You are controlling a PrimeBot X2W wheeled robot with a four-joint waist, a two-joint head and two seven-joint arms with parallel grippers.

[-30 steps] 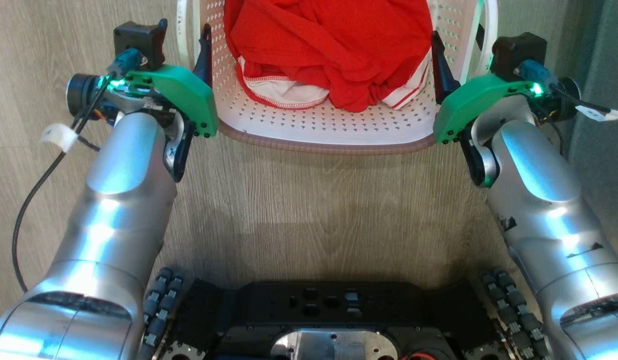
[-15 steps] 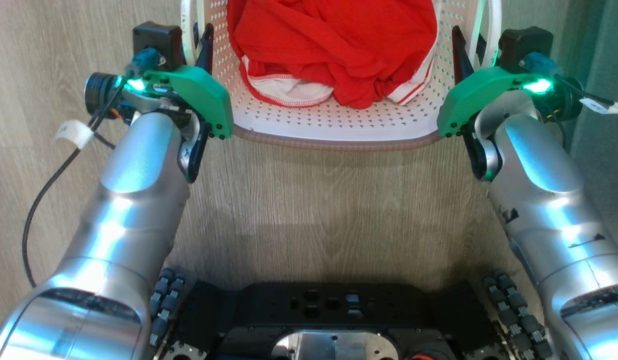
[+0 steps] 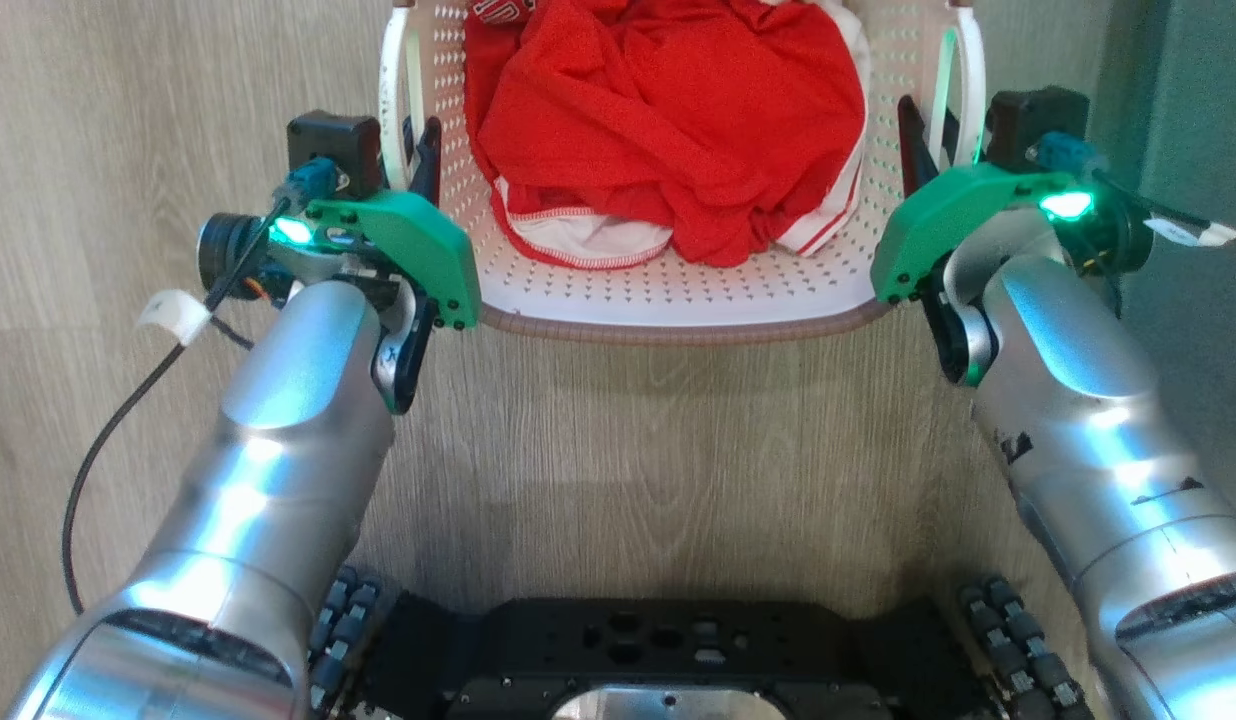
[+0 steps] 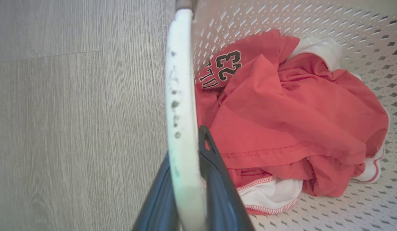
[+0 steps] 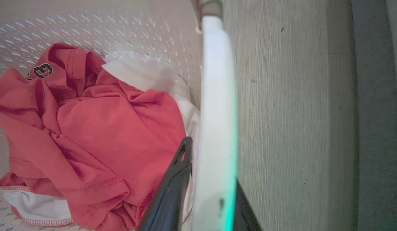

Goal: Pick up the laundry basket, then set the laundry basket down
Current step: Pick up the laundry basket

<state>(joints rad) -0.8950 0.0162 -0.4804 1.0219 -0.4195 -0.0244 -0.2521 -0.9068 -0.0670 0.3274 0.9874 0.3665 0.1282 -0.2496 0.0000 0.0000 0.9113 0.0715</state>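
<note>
A thin black cable [image 3: 108, 440] is seen trailing over the wood floor [image 3: 628, 450] at the far left, beside the silver left forearm. The left gripper [image 3: 415, 150] is set at the basket's left side. In the left wrist view, the left gripper [image 4: 185, 144] is shown with its jaws pinched on the white left handle [image 4: 182, 96], one dark finger against each face of the hoop. In the head view, that left handle [image 3: 398, 100] is seen standing up from the rim.

The laundry basket [image 3: 678, 330] is placed straight ahead of the robot's black base [image 3: 658, 650], between the two grippers, over the middle of the floor. Whether its underside touches the floor cannot be told. A crumpled red garment [image 3: 678, 120] is heaped inside it, with a white, red-trimmed piece [image 3: 588, 235] showing under its near edge. Black numerals "23" are printed on the red garment [image 4: 298, 112], which is bunched against the perforated wall [image 4: 314, 19].

In the head view, the right handle [image 3: 963, 90] is tinted green by the wrist light, and the right gripper [image 3: 928, 140] is set on it. In the right wrist view, the right gripper [image 5: 214, 166] is shown with its jaws clamped on the right handle [image 5: 217, 96], one finger inside the basket and the other outside. A grey surface [image 3: 1198, 100] borders the floor's right edge.
</note>
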